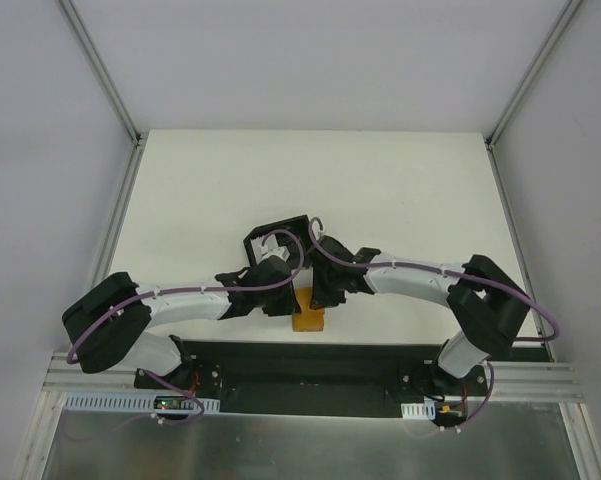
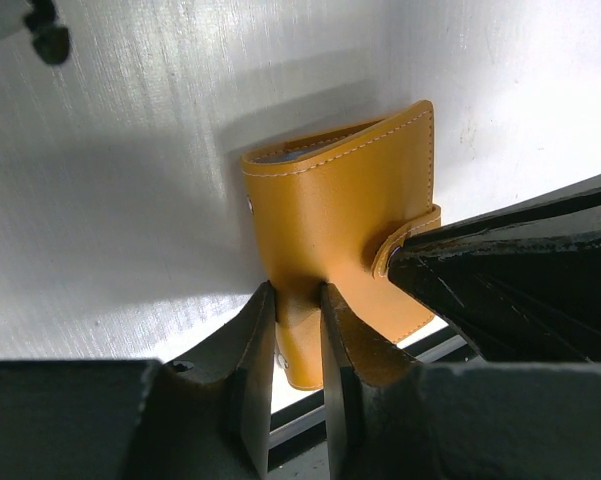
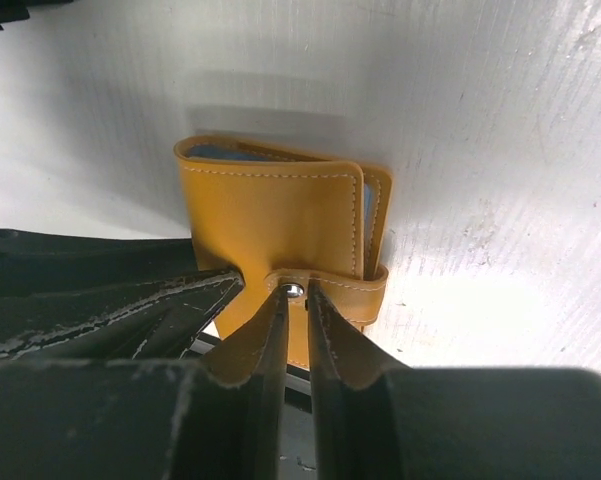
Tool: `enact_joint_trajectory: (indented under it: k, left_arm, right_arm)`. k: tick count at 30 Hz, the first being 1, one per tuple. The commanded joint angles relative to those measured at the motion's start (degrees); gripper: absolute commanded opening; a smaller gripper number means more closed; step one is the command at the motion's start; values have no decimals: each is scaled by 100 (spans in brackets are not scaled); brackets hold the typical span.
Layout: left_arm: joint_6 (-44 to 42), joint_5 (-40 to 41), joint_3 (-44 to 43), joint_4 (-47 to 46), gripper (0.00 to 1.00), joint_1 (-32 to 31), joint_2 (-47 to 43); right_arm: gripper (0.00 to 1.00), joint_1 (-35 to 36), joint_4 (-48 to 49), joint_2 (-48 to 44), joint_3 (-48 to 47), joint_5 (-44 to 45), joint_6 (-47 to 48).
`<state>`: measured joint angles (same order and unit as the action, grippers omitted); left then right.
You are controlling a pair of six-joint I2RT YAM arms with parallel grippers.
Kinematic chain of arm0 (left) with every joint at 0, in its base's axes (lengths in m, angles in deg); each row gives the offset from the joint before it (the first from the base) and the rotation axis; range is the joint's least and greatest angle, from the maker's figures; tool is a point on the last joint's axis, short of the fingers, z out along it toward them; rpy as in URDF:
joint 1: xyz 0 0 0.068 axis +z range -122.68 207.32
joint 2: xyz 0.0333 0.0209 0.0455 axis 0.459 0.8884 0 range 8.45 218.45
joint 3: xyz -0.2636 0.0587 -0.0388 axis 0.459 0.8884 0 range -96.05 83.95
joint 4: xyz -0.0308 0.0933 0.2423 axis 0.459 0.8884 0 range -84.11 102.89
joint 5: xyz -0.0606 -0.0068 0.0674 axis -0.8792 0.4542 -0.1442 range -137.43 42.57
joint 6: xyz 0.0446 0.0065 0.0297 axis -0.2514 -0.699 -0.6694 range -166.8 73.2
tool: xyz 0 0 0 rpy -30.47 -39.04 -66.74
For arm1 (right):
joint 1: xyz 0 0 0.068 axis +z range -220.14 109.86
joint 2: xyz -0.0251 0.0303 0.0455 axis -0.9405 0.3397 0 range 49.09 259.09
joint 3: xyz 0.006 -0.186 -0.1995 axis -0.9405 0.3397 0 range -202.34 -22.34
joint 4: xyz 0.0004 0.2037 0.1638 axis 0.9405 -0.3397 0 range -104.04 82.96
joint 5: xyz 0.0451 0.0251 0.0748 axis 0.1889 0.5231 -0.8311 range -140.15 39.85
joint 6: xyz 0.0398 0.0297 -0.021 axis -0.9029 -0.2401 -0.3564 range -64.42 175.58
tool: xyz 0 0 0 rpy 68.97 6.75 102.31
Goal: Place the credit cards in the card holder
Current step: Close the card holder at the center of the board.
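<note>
Nearest the arm bases, both arms are crowding in on 1 tan-orange folding leather wallet (image 1: 307,315), holding it between them over the white table (image 1: 380,180); I'm not able to tell whether it is touching the surface. The left gripper (image 2: 298,300) is pinching the wallet's left edge, its jaws drawn nearly together with only the leather between them. The right gripper (image 3: 295,292) is nipping the narrow snap strap (image 3: 332,285), its jaws almost closed on the tab at the metal stud. That hold is looking thin to me: if the right arm is pulling to pop the snap, the tab could be sliding out, or the snap could be giving all at once and jerking the wallet out of the left pinch. The 2 grippers are working almost against each other, so a bump is likely too. No credit cards are showing plainly; a blue sliver (image 3: 365,215) between the leaves may be cards or lining, and loose cards could be spilling once it opens. Just beyond, the black open-topped square plastic box is sitting close enough for a wrist to be nudging it.
</note>
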<state>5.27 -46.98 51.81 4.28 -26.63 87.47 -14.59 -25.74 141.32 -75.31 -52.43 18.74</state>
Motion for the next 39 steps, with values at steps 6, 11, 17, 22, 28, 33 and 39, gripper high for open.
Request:
enact_joint_trajectory:
  k: [6,11,17,22,28,33,39]
  left_arm:
    - [-83,122,270,258,18,-10,78]
    - [-83,113,296,205,19,-10,69]
    - [-66,96,322,187,19,-10,78]
    - [-57,105,357,187,19,-19,52]
    - [-13,166,524,-76,19,-19,-124]
    - [13,184,674,-270,19,-19,-221]
    - [5,184,771,-384,19,-27,-291]
  right_arm:
    - [15,-97,-670,638,-468,114,177]
    - [8,-97,-907,806,-680,193,283]
    - [2,-62,-951,911,-644,193,291]
    - [0,96,-802,903,-583,614,90]
    - [0,342,-565,859,-363,1089,-192]
    - [0,360,-767,1060,-451,1178,-157]
    - [0,290,-969,1464,-714,871,177]
